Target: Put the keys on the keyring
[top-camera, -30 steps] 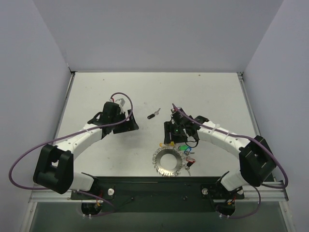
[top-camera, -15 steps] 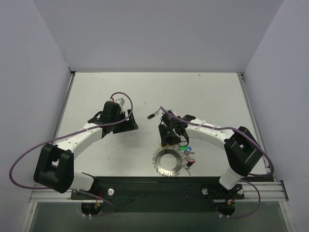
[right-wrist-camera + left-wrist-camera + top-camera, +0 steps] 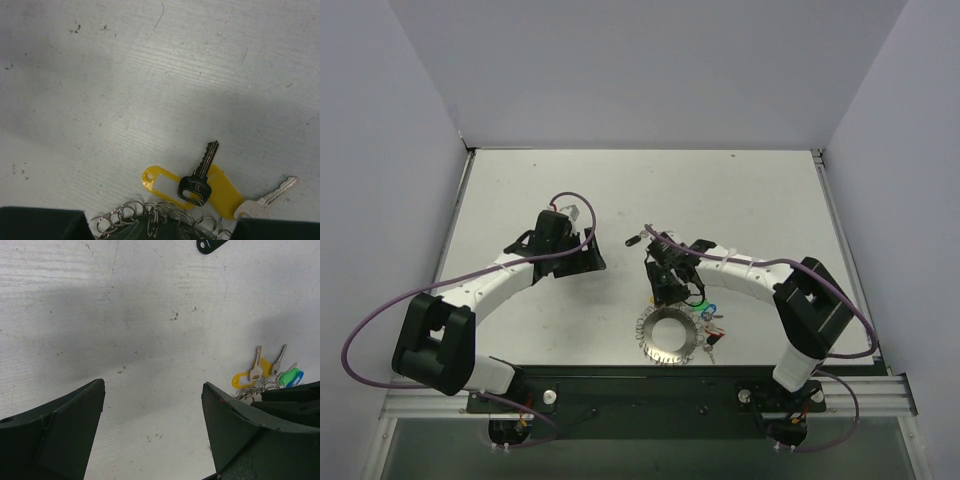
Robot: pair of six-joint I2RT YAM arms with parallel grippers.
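Note:
The keyring [image 3: 672, 338] lies flat near the table's front edge, its coiled rim [image 3: 150, 215] at the bottom of the right wrist view. Keys with yellow, green and blue heads [image 3: 705, 308] cluster at its far right rim. In the right wrist view a dark key [image 3: 197, 180] lies over yellow tags [image 3: 162, 182] beside a silver key [image 3: 265, 200]. A black-headed key [image 3: 636, 239] lies loose farther back. My right gripper [image 3: 157, 227] is closing, low over the ring's far rim. My left gripper [image 3: 152, 430] is open and empty over bare table, left of the keys [image 3: 255, 372].
The white table [image 3: 520, 200] is walled at the back and both sides. The loose key's black head [image 3: 210, 245] shows at the top of the left wrist view. The two grippers are close together at mid-table.
My right gripper has swung left and a little nearer, now over the ring's far rim. The left arm has barely moved.

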